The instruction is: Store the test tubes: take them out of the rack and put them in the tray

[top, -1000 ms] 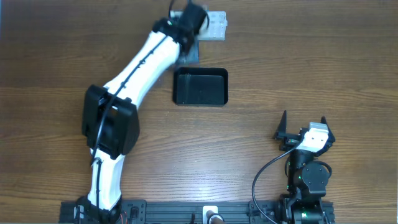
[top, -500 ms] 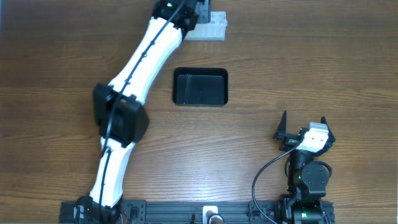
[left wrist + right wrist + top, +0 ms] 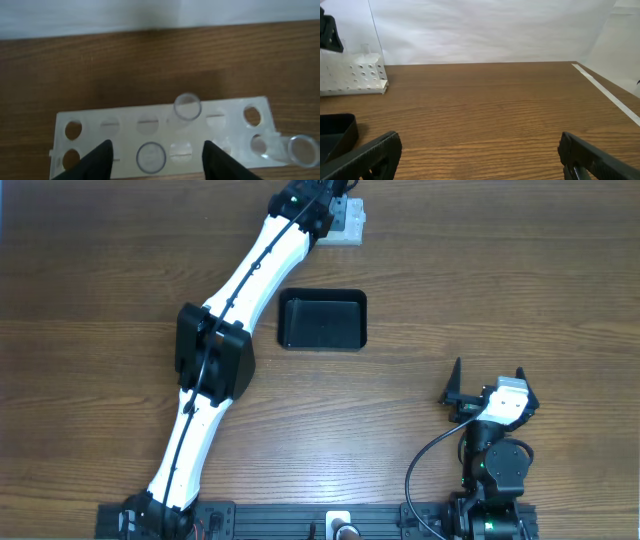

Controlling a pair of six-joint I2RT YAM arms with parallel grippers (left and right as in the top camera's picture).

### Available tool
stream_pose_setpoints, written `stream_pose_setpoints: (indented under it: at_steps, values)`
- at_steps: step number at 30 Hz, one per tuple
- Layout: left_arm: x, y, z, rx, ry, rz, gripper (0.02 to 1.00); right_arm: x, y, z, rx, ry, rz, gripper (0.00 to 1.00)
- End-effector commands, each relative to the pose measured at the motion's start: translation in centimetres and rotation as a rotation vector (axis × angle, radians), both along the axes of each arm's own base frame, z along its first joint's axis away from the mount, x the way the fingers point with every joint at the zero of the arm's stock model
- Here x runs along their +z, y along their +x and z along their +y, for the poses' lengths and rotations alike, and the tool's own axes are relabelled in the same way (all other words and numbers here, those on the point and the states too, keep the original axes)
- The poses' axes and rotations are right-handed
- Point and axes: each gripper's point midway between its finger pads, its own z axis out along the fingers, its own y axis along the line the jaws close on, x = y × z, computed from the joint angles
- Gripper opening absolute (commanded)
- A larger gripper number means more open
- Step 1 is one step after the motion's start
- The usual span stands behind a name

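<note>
Left arm stretched to the far side of the table point(image 3: 520, 270); left gripper point(image 3: 156, 150) poised over the white rack point(image 3: 129, 117), which sits at the far edge, centre. Jaws open at moderate width, holding nothing. Three clear test tubes in the rack: first tube point(image 3: 151, 156) in the row under the gripper, between the two fingers but untouched; second tube point(image 3: 187, 106) in the other row, just beside the first; third tube point(image 3: 302, 150) at one end of the rack, tilted. Black tray point(image 3: 322, 319) mid-table, nearer than the rack and apart from it. Right gripper point(image 3: 489, 368) at near right, jaws wide, holding nothing, well apart from rack and tray.
</note>
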Motion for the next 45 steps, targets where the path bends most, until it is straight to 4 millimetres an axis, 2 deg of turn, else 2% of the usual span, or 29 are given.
stream_pose_setpoints:
  at_steps: [1, 6, 13, 24, 39, 43, 45]
  values:
    - [1.0, 0.5, 0.2, 0.004, 0.005, -0.031, 0.5, -0.2, 0.0, -0.1, -0.003, -0.001, 0.003, 0.993]
    - [0.4, 0.5, 0.2, 0.004, 0.009, -0.023, 0.402, -0.2, 0.0, -0.1, -0.003, -0.001, 0.003, 0.991]
    - [-0.7, 0.7, 0.4, 0.008, 0.016, -0.01, 0.334, -0.2, 0.0, -0.1, -0.003, -0.001, 0.003, 0.993]
    - [-0.6, 1.0, 0.5, 0.012, 0.011, -0.019, 0.196, -0.2, 0.0, -0.1, -0.003, -0.001, 0.003, 0.993]
    - [-0.5, 1.2, 0.8, 0.019, 0.011, -0.021, 0.137, -0.2, 0.0, -0.1, -0.003, -0.001, 0.003, 0.993]
    - [0.4, 1.2, 0.9, 0.019, 0.004, -0.034, 0.132, -0.2, 0.0, -0.1, -0.003, -0.001, 0.003, 0.991]
    - [1.6, 1.1, 0.9, 0.019, -0.005, -0.051, 0.132, -0.2, 0.0, -0.1, -0.003, -0.001, 0.003, 0.993]
